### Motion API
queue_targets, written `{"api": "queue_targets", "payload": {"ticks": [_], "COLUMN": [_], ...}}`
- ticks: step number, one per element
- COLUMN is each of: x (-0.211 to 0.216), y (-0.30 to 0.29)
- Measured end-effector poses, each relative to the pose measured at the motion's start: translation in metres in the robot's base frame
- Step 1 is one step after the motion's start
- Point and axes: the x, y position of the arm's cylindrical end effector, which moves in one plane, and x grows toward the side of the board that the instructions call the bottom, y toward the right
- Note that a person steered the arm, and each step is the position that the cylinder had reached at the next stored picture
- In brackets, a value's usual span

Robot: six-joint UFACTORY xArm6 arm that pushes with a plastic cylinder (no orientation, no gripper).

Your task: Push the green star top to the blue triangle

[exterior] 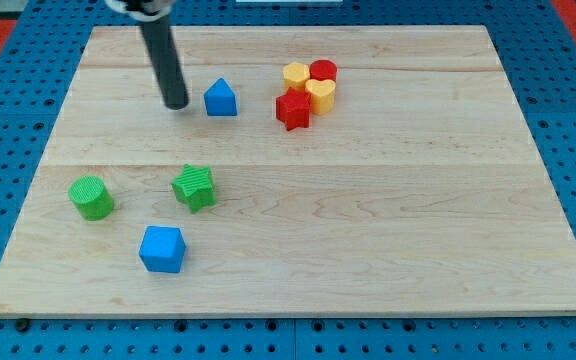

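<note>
The green star (195, 187) lies on the wooden board at the view's lower left of centre. The blue triangle (220, 98) stands near the view's top, above and slightly right of the star, well apart from it. My tip (175, 103) rests on the board just left of the blue triangle, a small gap between them. The rod rises from the tip to the view's top edge. The tip is well above the green star.
A green cylinder (91, 197) sits left of the star. A blue cube (162, 249) sits below the star. A tight cluster at the top holds a red star (293, 110), a yellow hexagon (296, 75), a red cylinder (324, 71) and a yellow heart (319, 94).
</note>
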Motion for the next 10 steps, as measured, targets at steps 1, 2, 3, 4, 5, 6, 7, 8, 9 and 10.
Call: {"api": "queue_targets", "payload": {"ticks": [1, 2, 3, 4, 5, 6, 7, 8, 9, 10], "x": [0.0, 0.0, 0.011, 0.052, 0.079, 0.113, 0.147, 0.162, 0.164, 0.129], "y": [0.056, 0.069, 0.033, 0.045, 0.1, 0.131, 0.112, 0.082, 0.026, -0.019]}}
